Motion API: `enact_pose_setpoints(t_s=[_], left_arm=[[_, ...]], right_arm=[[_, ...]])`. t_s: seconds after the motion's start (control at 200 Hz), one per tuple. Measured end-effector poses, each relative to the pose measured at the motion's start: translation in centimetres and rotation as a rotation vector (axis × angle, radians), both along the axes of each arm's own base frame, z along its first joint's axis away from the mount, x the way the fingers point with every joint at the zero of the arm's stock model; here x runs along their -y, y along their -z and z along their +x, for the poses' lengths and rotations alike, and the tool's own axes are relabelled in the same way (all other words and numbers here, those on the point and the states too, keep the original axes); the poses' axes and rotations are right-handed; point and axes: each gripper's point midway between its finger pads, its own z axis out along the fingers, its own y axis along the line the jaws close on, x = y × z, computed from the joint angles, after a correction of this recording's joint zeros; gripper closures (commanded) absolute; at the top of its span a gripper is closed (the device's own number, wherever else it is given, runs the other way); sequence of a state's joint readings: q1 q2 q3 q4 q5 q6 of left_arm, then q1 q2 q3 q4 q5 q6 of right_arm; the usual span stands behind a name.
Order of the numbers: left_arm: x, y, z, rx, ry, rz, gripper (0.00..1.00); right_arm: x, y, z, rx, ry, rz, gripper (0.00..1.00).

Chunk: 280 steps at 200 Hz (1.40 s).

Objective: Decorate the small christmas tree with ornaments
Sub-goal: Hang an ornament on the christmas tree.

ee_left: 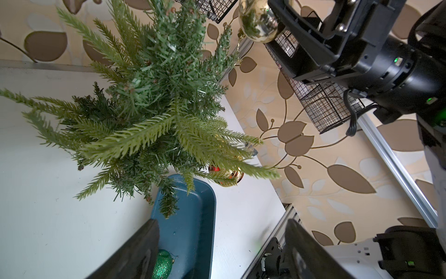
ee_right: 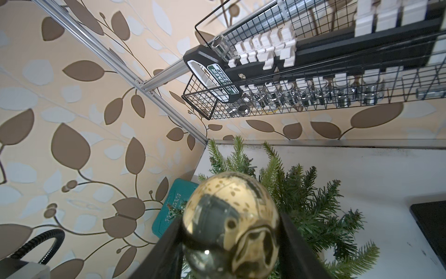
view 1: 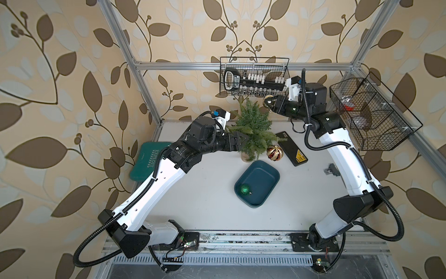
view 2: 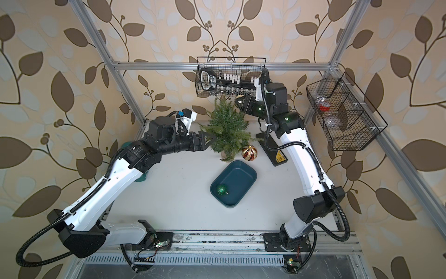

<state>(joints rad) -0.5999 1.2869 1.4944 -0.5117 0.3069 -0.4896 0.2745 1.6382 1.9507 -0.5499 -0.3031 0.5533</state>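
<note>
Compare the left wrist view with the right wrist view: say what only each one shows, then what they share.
Left wrist only: the teal tray with the green glitter ball in it, and the red-and-gold ball, half hidden behind low branches.
Right wrist only: the green-labelled handle of the socket set, and the green mat.
Both: the small tree and the gold ball, gripped by the right hand.
</note>
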Motion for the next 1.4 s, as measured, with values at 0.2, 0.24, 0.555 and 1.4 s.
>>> enact_pose_setpoints(t_s=[0.2, 0.24, 0.555, 1.4], left_arm=[[-0.1, 0.2, 0.2, -0.003, -0.004, -0.004, 0.18], [-0.1, 0.3, 0.2, -0.004, -0.005, -0.003, 0.18], [0.0, 0.9, 0.3, -0.018, -0.006, 0.001, 0.18], [0.1, 1.3, 0.3, -0.021, -0.002, 0.001, 0.18]], right_arm=[[1.0, 0.1, 0.5, -0.006, 0.029, 0.004, 0.49], [1.2, 0.2, 0.6, -0.008, 0.033, 0.004, 0.49], [1.3, 1.5, 1.5, -0.044, 0.042, 0.013, 0.49], [4.8, 4.4, -0.5, -0.042, 0.083, 0.295, 0.47]])
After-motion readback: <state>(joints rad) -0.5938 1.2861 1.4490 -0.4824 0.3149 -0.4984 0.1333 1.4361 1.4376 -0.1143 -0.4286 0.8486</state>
